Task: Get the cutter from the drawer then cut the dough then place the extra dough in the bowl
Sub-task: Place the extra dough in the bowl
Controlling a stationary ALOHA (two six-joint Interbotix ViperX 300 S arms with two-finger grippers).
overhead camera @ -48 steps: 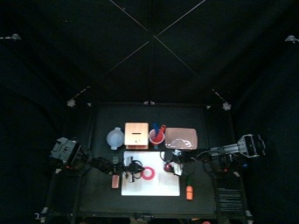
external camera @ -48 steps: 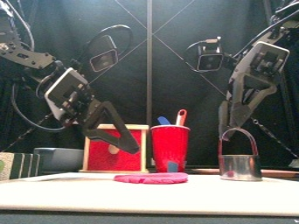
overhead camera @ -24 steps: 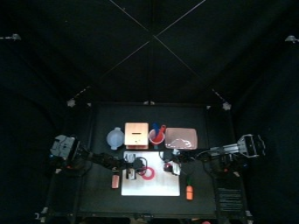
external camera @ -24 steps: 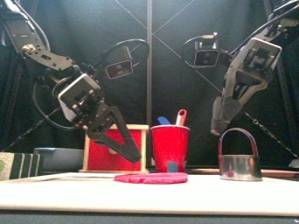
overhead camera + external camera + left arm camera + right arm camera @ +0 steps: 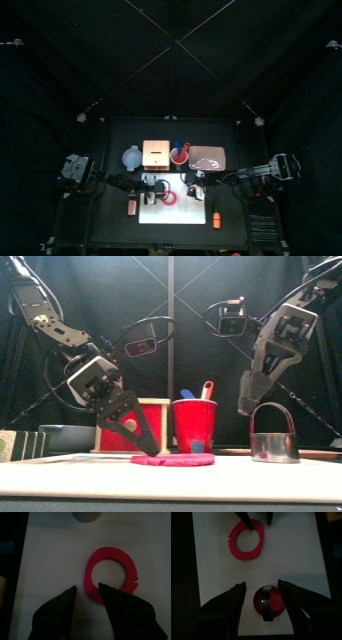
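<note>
The flat red ring of dough lay right of centre in the left wrist view; the black left gripper, jaws apart, hovered beside it. Best straddle the rim, pinching gently.

Black table; on it white board, wooden box, bowl, tray.

Front view: my left gripper stood before wooden box, covering part of its red front. Dough lay edge-on, hole not readable. Left wrist view: cutter cut off by picture edge; one of my jaws hid part of dough. Whether my tips touched dough, could not tell. Top view: bowl too small for detail.
</note>
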